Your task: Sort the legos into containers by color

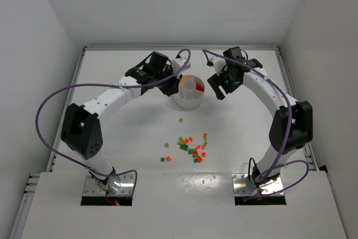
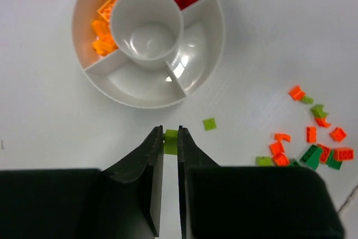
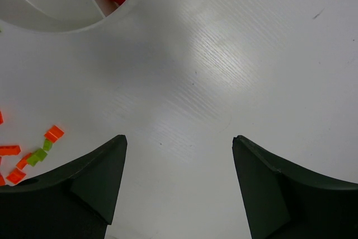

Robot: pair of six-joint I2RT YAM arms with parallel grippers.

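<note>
Left tool (image 2: 170, 130), clamped on one lime-green lego (image 2: 170, 143): I am holding it just short of the dish (image 2: 222, 32), empty wedge (image 2: 140, 85) straight ahead.

White tabletop (image 1: 140, 132) boxed in by plain white walls

The left wall (image 1: 33, 54), back wall (image 1: 179, 4) and right wall (image 1: 330, 37) rise from a metal rail (image 1: 112, 48) along the table's far and side edges. At the near edge sits a glossy white panel (image 1: 184, 194), with a metal plate (image 1: 126, 194) on the left and another (image 1: 241, 191) on the right. Up close, the surface shows a fine grain and a small dark scuff (image 3: 318, 14).
</note>
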